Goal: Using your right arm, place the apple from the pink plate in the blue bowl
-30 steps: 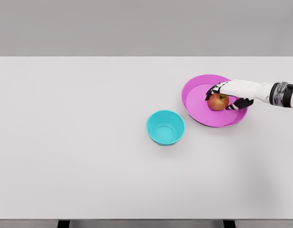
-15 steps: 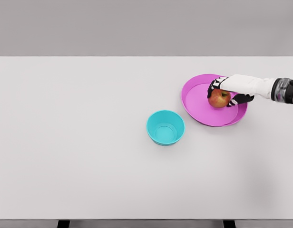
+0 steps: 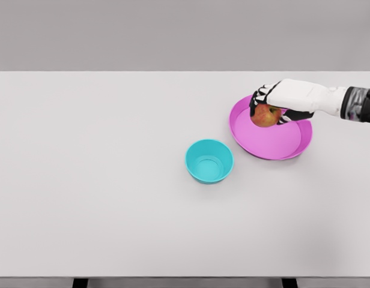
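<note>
From the head view, the white right hand [image 3: 280, 103] has its dark-tipped fingers curled around the round red-yellow apple [image 3: 265, 116], holding it over the far-left part of the shallow pink plate [image 3: 275, 144]. The empty round blue bowl [image 3: 209, 161] sits near the plate's left, on the white table [image 3: 101, 180].

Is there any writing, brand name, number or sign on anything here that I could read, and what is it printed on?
None: no text, number or logo shows in the head view.
The right hand, the apple it grasps, the pink plate, the blue bowl and the white table are all plain.
The dark stripes on the fingers are a pattern, not letters.
</note>
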